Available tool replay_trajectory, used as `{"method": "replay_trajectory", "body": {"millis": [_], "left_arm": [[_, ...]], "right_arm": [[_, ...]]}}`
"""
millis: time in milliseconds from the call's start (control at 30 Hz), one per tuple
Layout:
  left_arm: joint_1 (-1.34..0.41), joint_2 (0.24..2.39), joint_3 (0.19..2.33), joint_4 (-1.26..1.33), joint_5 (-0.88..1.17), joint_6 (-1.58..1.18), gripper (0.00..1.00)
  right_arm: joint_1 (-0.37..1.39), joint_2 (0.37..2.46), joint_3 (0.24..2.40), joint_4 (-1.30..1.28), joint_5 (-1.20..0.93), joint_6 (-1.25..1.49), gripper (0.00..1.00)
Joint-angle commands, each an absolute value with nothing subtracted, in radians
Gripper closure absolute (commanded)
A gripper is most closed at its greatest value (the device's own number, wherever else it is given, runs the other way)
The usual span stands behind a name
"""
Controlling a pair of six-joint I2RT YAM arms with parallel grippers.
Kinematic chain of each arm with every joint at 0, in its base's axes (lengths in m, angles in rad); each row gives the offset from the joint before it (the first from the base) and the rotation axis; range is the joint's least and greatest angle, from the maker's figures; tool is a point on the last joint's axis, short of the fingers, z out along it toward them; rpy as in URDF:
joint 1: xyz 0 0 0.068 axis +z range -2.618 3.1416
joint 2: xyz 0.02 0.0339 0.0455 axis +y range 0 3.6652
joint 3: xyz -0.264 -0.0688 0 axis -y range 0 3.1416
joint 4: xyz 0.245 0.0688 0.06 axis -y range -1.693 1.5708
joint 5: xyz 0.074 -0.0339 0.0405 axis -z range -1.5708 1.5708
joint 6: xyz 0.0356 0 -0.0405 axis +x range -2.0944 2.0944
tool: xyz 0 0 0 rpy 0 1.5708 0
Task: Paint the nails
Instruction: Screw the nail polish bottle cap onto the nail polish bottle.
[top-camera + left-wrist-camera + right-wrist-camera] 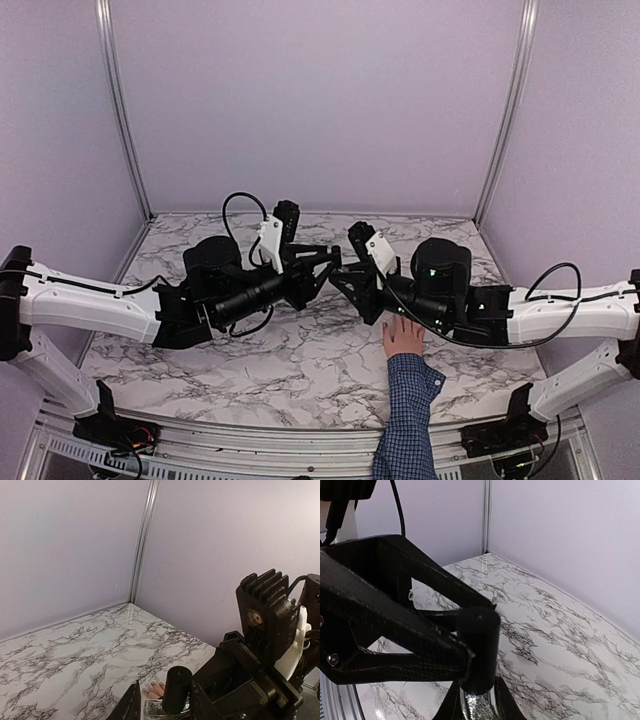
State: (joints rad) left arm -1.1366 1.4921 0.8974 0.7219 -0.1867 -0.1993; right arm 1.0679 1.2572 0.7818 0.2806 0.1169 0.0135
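Right arm (560, 310) overhangs the hand (404, 338) on the marble table (300, 360).

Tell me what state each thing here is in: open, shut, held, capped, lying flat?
left gripper: jaws open around the cap, a gap showing on one side.
right gripper: jaws shut on the bottle.
bottle: upright, held.
cap: on the bottle.
hand: palm down on the table.
nails: too small to tell if painted.
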Motion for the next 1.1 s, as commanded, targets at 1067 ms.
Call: {"method": "replay_trajectory", "body": {"millis": [1067], "left_arm": [[-1.137, 1.496, 0.908, 0.784, -0.216, -0.183, 0.72]], "right_arm": [[1.08, 1.244, 0.779, 0.315, 0.038, 0.009, 1.0]]}}
